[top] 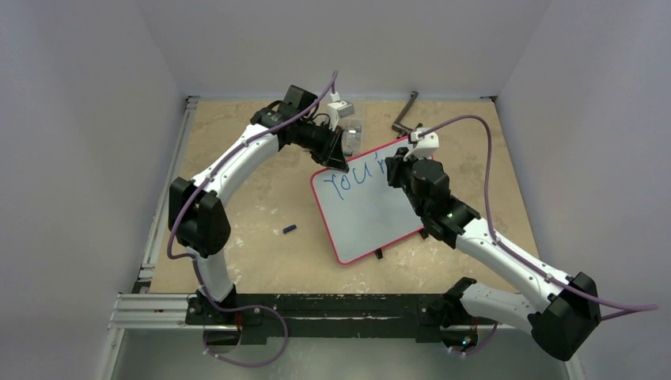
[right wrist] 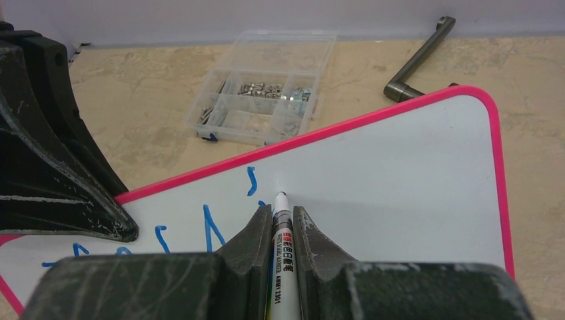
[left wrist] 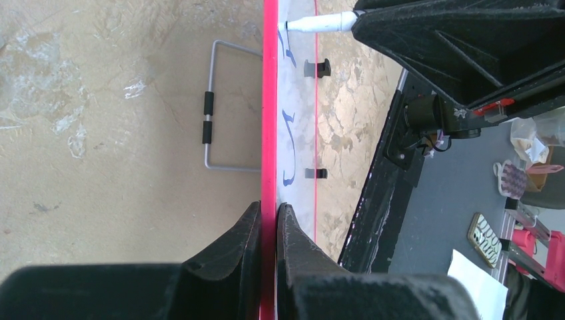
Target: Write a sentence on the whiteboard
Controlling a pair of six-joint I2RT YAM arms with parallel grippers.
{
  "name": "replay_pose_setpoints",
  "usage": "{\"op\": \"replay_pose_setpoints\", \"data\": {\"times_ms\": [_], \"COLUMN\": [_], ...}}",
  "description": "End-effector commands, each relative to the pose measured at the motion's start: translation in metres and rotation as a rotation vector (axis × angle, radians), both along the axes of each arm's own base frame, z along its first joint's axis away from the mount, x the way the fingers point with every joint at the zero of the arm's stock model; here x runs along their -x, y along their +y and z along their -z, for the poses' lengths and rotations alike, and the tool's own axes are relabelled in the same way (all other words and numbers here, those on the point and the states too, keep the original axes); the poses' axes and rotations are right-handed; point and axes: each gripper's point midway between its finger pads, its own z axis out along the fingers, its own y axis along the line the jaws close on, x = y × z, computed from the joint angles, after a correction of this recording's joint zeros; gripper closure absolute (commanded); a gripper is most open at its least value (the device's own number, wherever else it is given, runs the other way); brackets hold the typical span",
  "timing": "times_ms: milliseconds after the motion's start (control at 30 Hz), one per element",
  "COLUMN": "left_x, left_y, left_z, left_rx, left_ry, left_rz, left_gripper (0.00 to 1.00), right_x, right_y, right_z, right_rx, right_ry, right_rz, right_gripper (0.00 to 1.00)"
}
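Where the whiteboard sits: the whiteboard [top: 372,218] is on the tan table [top: 261,265], turned askew, with one gripper at its far left corner and the other at its far part.
Frame: a thin red rim with rounded corners runs around the glossy white face.
Feet: two small black feet [top: 378,254] show at the board's near edge.
Left gripper: the left gripper [top: 339,162] is at the board's far left corner, jaws closed on the red rim, with one finger on each face of the board.
Right gripper: the right gripper [right wrist: 281,215] is over the far part of the board, jaws clamped around a marker [right wrist: 282,250].
Marker tip: it points nearly level at the white face just right of the last blue stroke; whether it touches cannot be told.
Sentence: the sentence [top: 356,180] so far is blue handwriting near the board's far left corner, reading about "You'r".
Parts box: a clear parts box [right wrist: 263,93] lies just beyond the board's far edge.
Metal handle: a dark bent metal handle [right wrist: 416,57] lies beyond the board's far right corner.
Cap: a small dark cap [top: 290,229] lies on the table left of the board, apart from it.
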Motion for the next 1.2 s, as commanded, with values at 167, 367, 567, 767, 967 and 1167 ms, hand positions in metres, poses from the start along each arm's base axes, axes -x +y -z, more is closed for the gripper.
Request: {"op": "replay_pose_setpoints", "data": {"times_ms": [167, 367, 567, 767, 967, 1167], "left_x": [0.008, 0.007, 0.007, 0.008, 0.008, 0.008], "left_y": [-0.004, -0.004, -0.003, -0.004, -0.004, -0.003], "left_z": [-0.028, -0.027, -0.028, -0.028, -0.029, -0.029], "left_rx": [0.036, 0.034, 0.034, 0.035, 0.037, 0.036], "left_ry": [-0.122, -0.119, -0.122, -0.120, -0.123, -0.125], "left_rz": [0.048, 0.045, 0.043, 0.043, 0.045, 0.044], "left_gripper": [1.00, 1.00, 1.00, 1.00, 1.00, 1.00], "right_x": [-0.007, 0.007, 0.014, 0.015, 0.011, 0.007], "right_y": [-0.013, -0.018, -0.027, -0.024, -0.017, -0.014], "right_z": [-0.026, -0.046, -0.041, -0.022, -0.013, -0.008], "right_rx": [0.018, -0.035, -0.041, -0.048, -0.048, -0.044], "right_ry": [-0.053, -0.100, -0.087, -0.049, -0.032, -0.024], "right_rz": [0.052, 0.028, 0.055, 0.046, 0.032, 0.029], "right_gripper": [1.00, 1.00, 1.00, 1.00, 1.00, 1.00]}}
